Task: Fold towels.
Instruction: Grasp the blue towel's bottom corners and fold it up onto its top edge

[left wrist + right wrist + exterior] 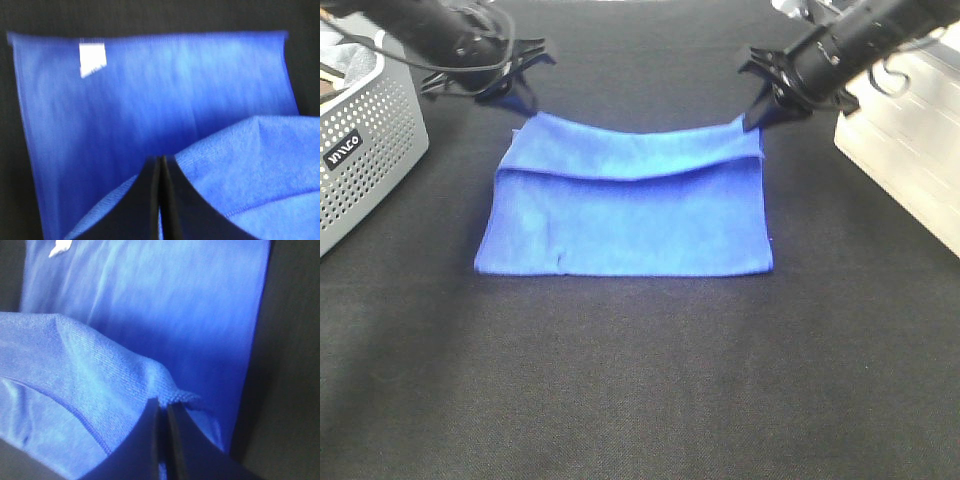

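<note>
Near the grey perforated basket, the bright royal-blue rectangular microfibre towel is being pinched by left gripper and right gripper; seemingly only the first fold is being made.

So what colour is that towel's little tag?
White; the tag on the towel shows best in the left wrist view.
</note>
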### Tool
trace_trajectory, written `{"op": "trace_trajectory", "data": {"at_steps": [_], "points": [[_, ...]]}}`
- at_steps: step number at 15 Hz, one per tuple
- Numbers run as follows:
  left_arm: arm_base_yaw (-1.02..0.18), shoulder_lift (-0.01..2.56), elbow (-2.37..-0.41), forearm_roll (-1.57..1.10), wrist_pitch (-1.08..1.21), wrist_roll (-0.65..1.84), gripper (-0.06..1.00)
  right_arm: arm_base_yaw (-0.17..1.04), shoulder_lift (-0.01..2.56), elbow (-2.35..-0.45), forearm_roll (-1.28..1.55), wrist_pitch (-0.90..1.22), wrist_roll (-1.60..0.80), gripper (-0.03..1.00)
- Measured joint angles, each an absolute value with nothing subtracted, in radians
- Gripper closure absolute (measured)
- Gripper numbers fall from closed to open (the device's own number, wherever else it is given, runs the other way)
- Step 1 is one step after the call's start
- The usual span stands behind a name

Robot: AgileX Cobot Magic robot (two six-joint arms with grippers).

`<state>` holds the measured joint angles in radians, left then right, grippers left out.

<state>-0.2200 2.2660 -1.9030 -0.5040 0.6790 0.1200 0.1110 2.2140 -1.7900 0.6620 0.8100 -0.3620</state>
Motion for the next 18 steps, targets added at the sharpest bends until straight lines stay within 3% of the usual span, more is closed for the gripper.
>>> {"op": "trace_trajectory", "data": {"at_steps": [4,7,9,12,13,15,18], "points": [[-0.220,2.406,-2.058,-0.495,0.538,0.119,0.94,0.111,2.413,-2.056,0.624,0.773,-0.361,0.97],[-0.220,2.489,-2.082,-0.495,0.394,0.126,0.93,0.111,2.525,-2.142,0.606,0.703,-0.361,0.96],[-0.221,2.508,-2.088,-0.496,0.362,0.126,0.76,0.111,2.553,-2.145,0.601,0.678,-0.360,0.78],[-0.221,2.509,-2.093,-0.499,0.355,0.126,0.22,0.111,2.555,-2.153,0.598,0.697,-0.332,0.22],[-0.221,2.509,-2.095,-0.499,0.392,0.126,0.11,0.111,2.551,-2.153,0.586,0.748,-0.331,0.14],[-0.219,2.501,-2.095,-0.481,0.517,0.126,0.09,0.111,2.531,-2.153,0.531,0.894,-0.328,0.10],[-0.198,2.454,-2.095,-0.457,0.751,0.108,0.16,0.109,2.485,-2.162,0.521,1.088,-0.233,0.09]]}}
